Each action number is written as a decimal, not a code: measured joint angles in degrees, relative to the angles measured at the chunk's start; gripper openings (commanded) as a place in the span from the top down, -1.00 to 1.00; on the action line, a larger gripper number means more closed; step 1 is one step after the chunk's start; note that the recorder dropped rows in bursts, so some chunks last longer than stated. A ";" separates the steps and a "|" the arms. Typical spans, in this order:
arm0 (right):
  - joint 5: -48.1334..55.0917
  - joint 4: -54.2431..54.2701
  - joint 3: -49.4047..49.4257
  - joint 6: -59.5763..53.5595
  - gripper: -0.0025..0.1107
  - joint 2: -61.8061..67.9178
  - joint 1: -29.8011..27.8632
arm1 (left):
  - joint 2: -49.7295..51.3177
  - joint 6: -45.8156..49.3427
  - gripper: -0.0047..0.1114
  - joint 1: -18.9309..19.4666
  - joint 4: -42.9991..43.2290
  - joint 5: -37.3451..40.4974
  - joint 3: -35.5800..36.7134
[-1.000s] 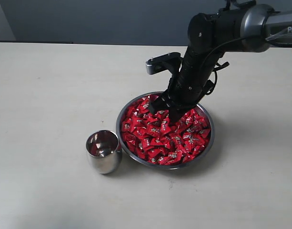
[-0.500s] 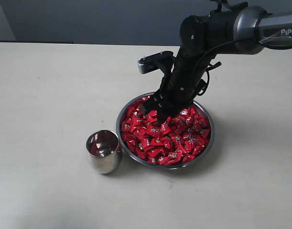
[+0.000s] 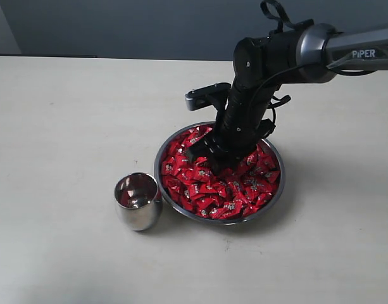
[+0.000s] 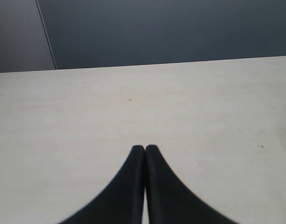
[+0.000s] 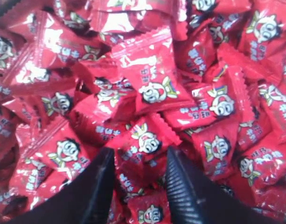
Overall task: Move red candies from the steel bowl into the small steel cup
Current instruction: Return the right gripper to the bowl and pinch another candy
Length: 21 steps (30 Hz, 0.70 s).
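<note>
The steel bowl [image 3: 158, 166] sits mid-table, heaped with red candies [image 3: 228, 190]. My right gripper [image 3: 209, 158] reaches down into the far left part of the heap, open, its fingertips among the wrappers. In the right wrist view the right gripper [image 5: 140, 154] has its two dark fingers apart with a red candy [image 5: 145, 139] lying between them, not clamped, amid many red candies [image 5: 156, 88]. The small steel cup [image 3: 138, 201] stands upright just left of the bowl. My left gripper [image 4: 145, 148] is shut on nothing above bare table.
The pale table [image 3: 67, 114] spreads around the bowl and cup. A dark wall [image 3: 118, 25] runs along its far edge. My right arm [image 3: 288, 50] reaches in from the upper right over the bowl's far side.
My right gripper has gone from shut to open, and has shifted a little left and down until its fingertips sit in the candy heap. Bowl and cup have not moved.
</note>
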 measured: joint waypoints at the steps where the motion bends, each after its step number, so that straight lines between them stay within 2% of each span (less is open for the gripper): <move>1: 0.00 -0.08 0.00 0.13 0.31 0.12 0.00 | 0.00 0.00 0.91 0.00 0.00 0.00 0.00; 21: -3.74 1.21 0.00 2.82 0.31 0.84 0.00 | 0.00 0.00 0.91 0.00 0.00 0.00 0.00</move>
